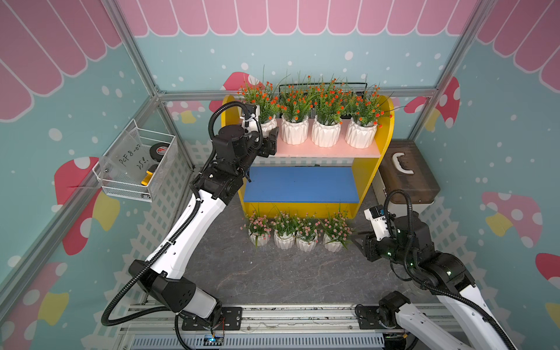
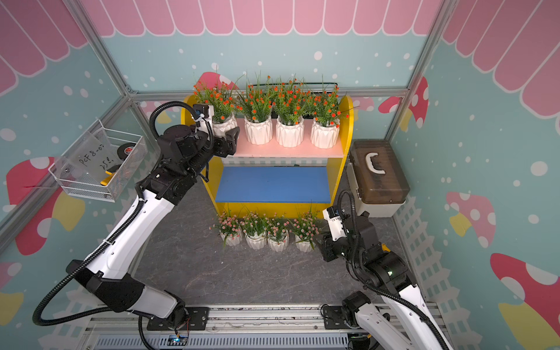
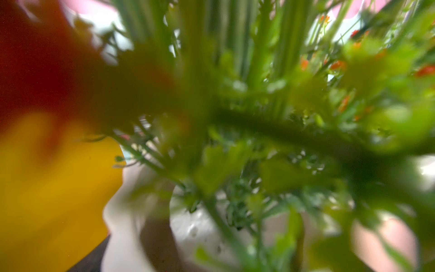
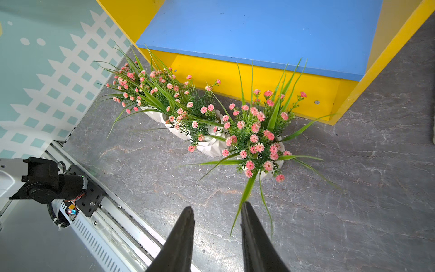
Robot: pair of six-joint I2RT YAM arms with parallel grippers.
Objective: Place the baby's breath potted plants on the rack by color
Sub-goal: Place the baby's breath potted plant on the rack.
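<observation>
We find four white faceted pots with pale pink flowers [image 1: 298, 233] in a row on the grey tabletop [image 1: 272, 272], just before the yellow-sided rack [image 1: 363, 169]. Its blue shelf [image 1: 300, 185] is bare, and four like pots with orange-red flowers [image 1: 325, 121] stand on its pale pink shelf [image 1: 327, 151]. The right gripper [image 4: 217, 206] stands with jaws parted and empty, the row's end pot [image 4: 256, 141] upright just ahead and the row running on beyond it, so we judge this arm the nearer. The left gripper [image 1: 269, 140] is at the end orange-flowered pot [image 1: 266, 125]; whether it clamps we cannot tell.
</observation>
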